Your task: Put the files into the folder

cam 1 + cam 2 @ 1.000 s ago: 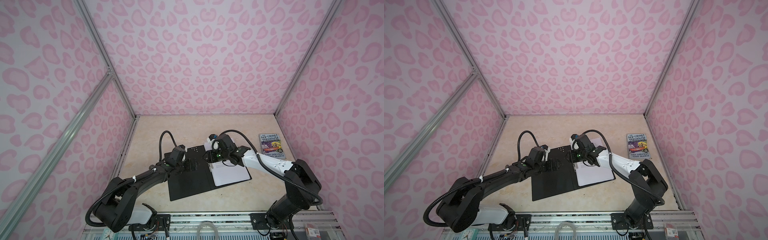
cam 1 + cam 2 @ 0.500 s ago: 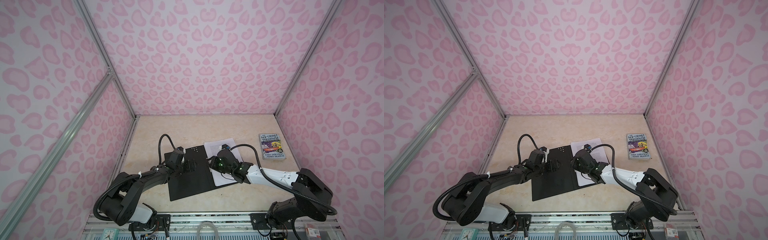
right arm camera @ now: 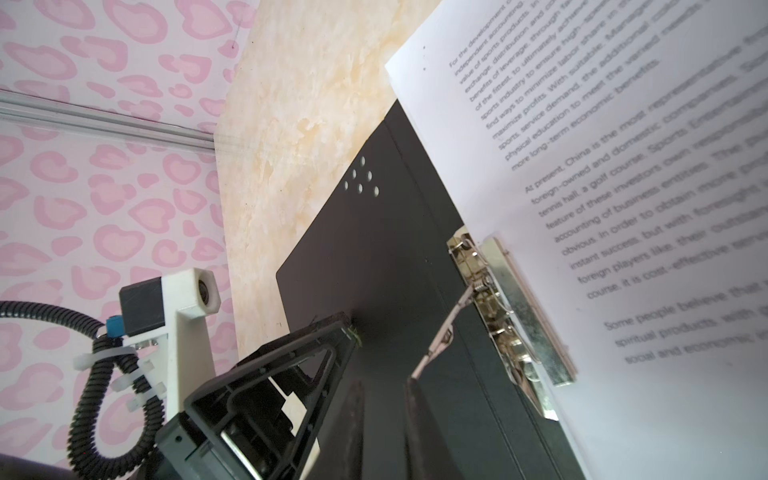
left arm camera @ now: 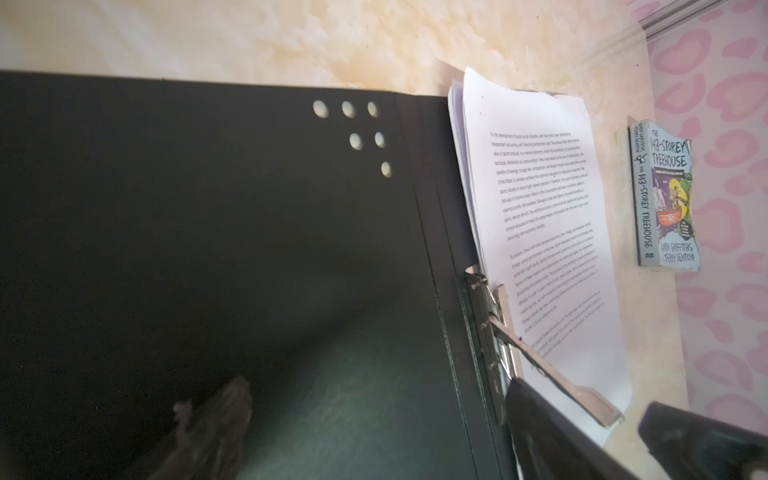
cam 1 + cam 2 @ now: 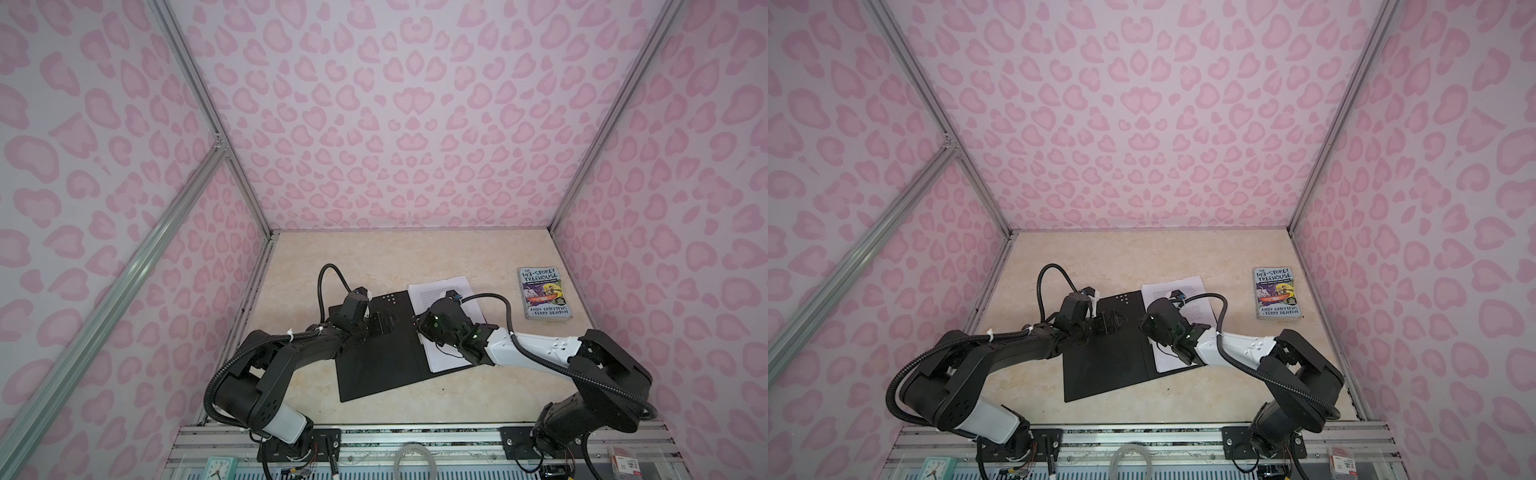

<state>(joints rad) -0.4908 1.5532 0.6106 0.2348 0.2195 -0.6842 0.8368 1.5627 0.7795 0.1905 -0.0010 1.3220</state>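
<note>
Risk of clip lever [image 3: 446, 328] escaping half-closed right pincer [image 3: 384, 384], hold unclear, skewing files [image 3: 623, 166]; left pincer [image 5: 384, 323] splayed on folder [image 5: 374, 365].

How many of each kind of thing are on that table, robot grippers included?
Folder: 1
Stack of printed sheets: 1
Book: 1
Grippers: 2 (left gripper, right gripper)
Total: 5

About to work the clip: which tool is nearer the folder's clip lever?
Right. The right tool is by the clip lever at its free end; the left tool is over the open folder, farther off.
</note>
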